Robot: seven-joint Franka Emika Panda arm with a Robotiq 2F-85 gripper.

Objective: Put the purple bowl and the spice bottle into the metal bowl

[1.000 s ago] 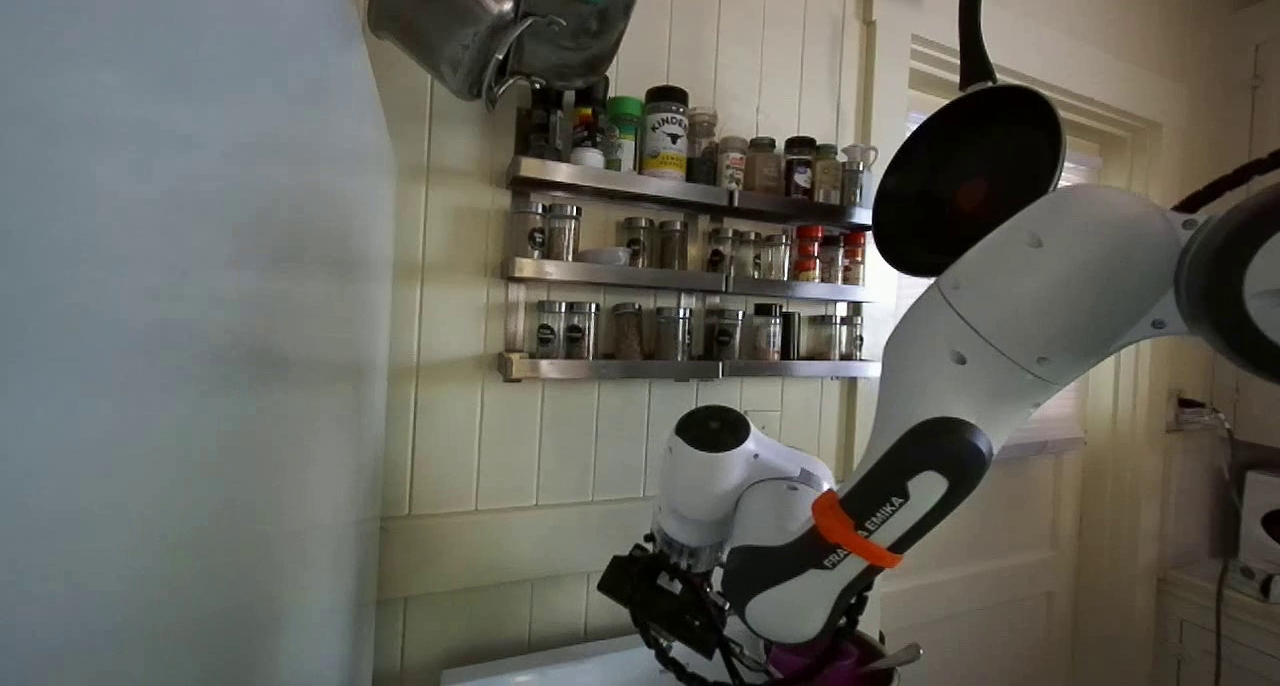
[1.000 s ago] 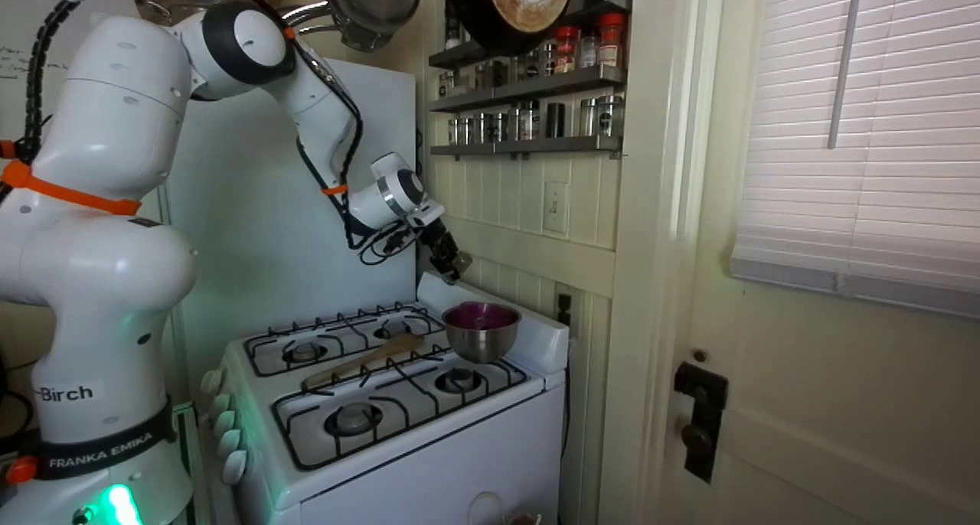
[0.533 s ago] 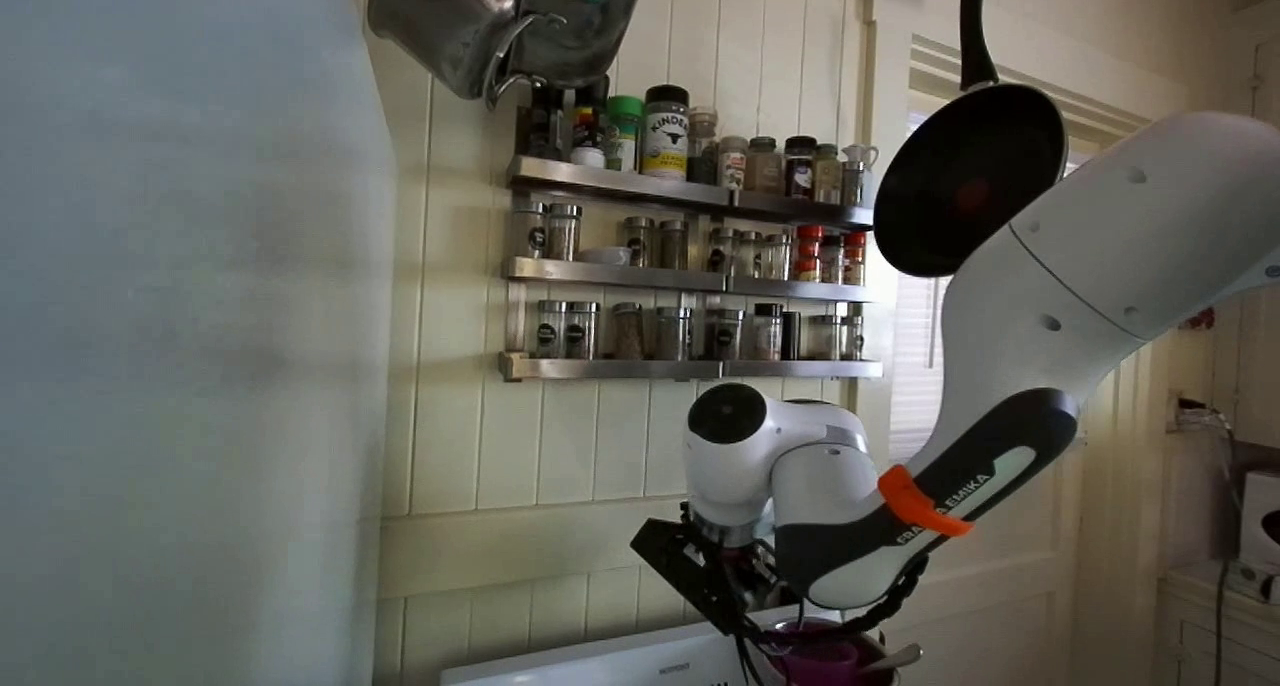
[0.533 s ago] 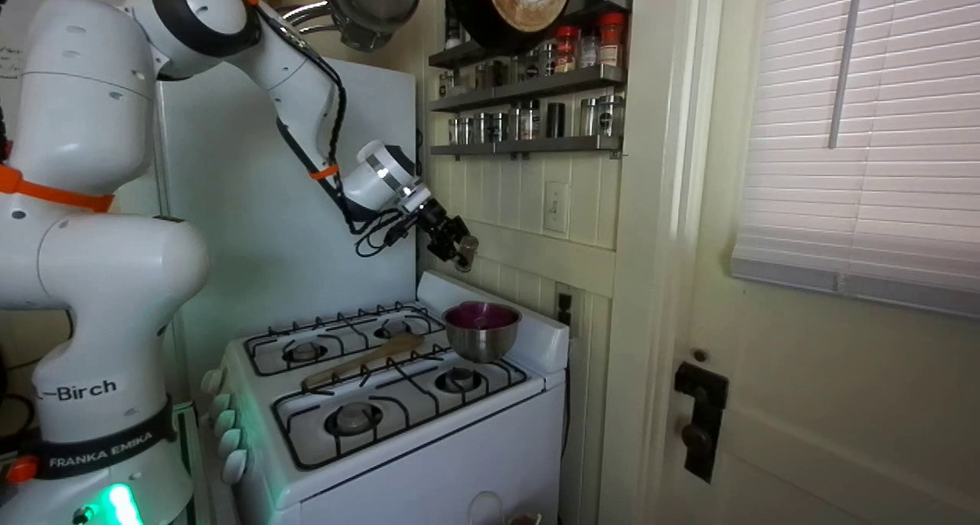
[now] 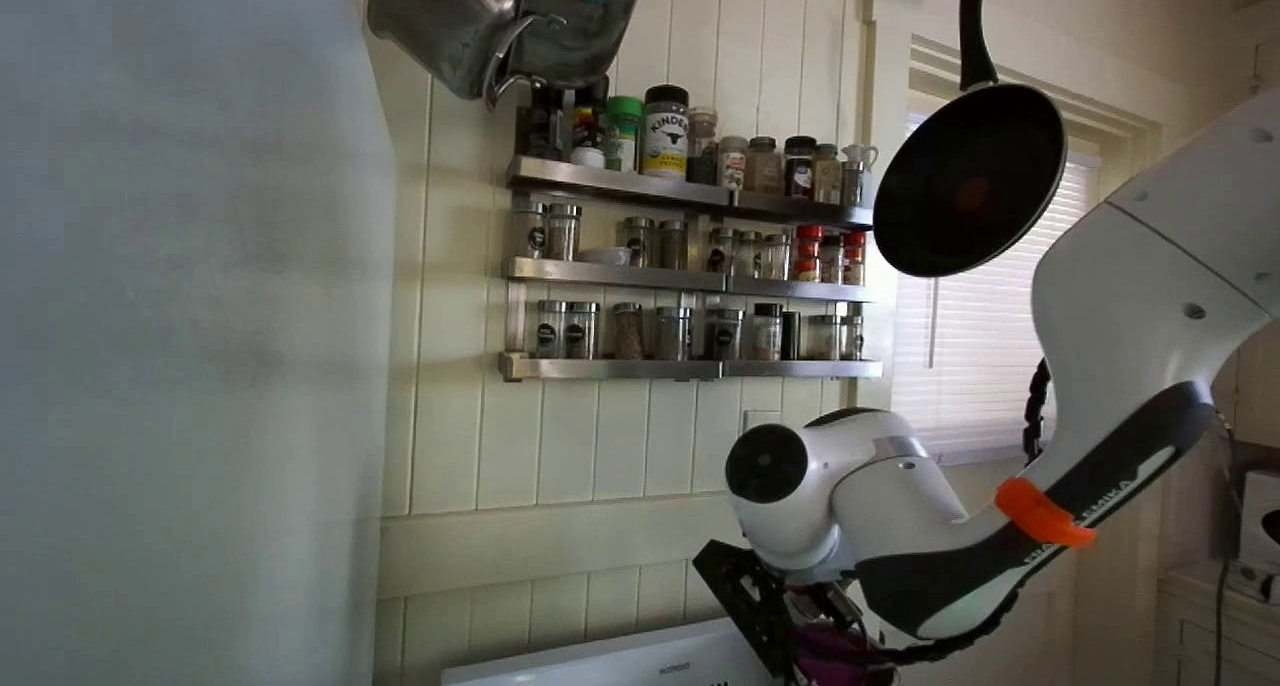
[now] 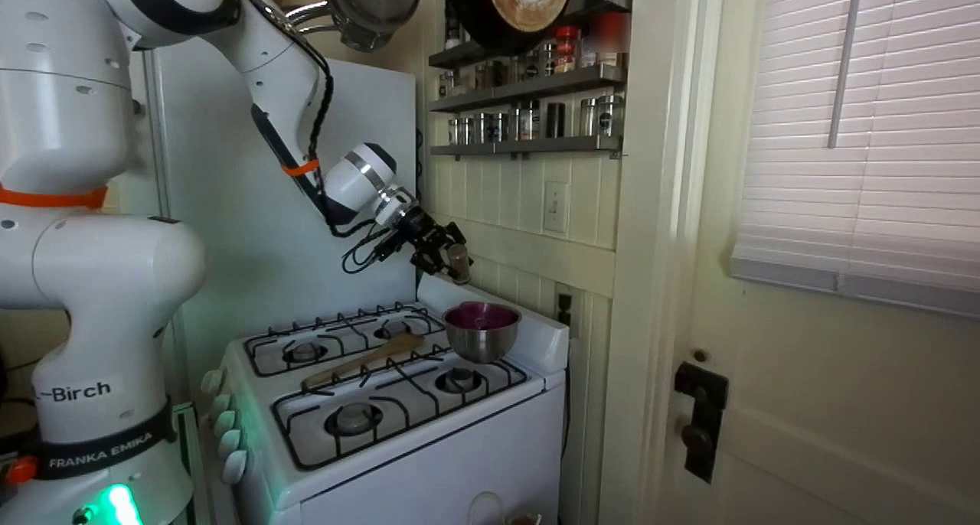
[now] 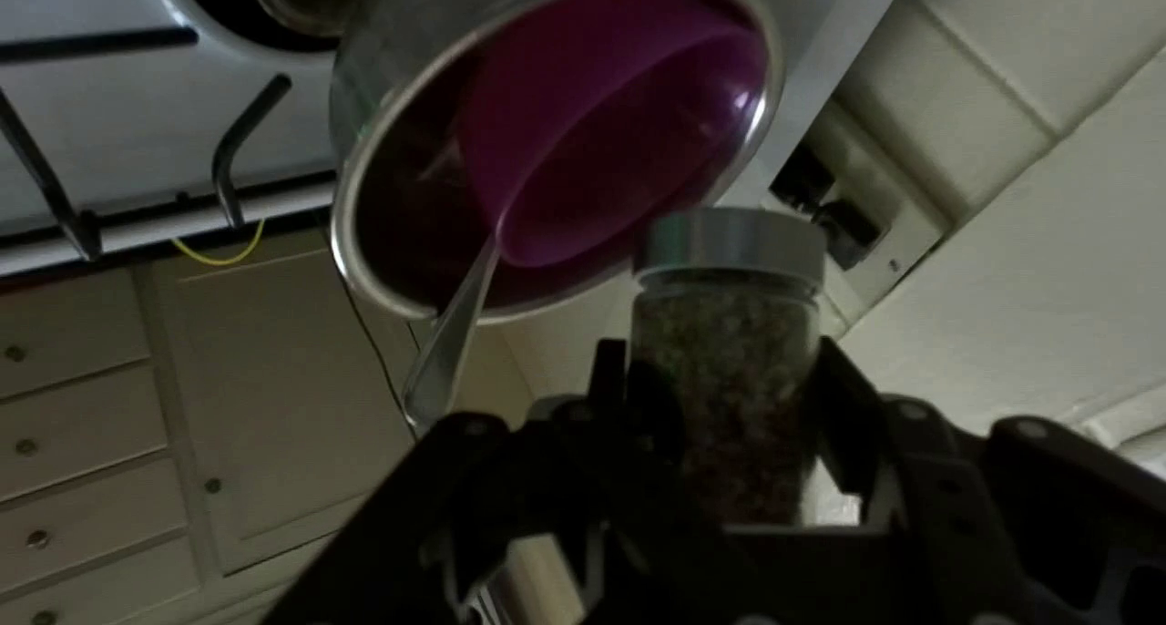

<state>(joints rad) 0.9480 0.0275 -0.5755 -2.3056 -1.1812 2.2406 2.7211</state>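
Spice bottle [image 7: 724,370], pinched between the jaws, hangs above and just left of the metal bowl [image 6: 482,347] in an exterior view! The purple bowl [image 7: 547,115] sits inside; early release could clip the rim, and that protruding spoon [image 7: 451,343] might deflect the drop.

Gripper [image 6: 452,258] w/ spice bottle [image 6: 458,262] slightly higher vs. earlier (arm [image 6: 285,92] shifted too).

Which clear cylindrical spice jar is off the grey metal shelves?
The grey-lidded jar held in the black two-finger gripper; other visible jars stand on those shelves.
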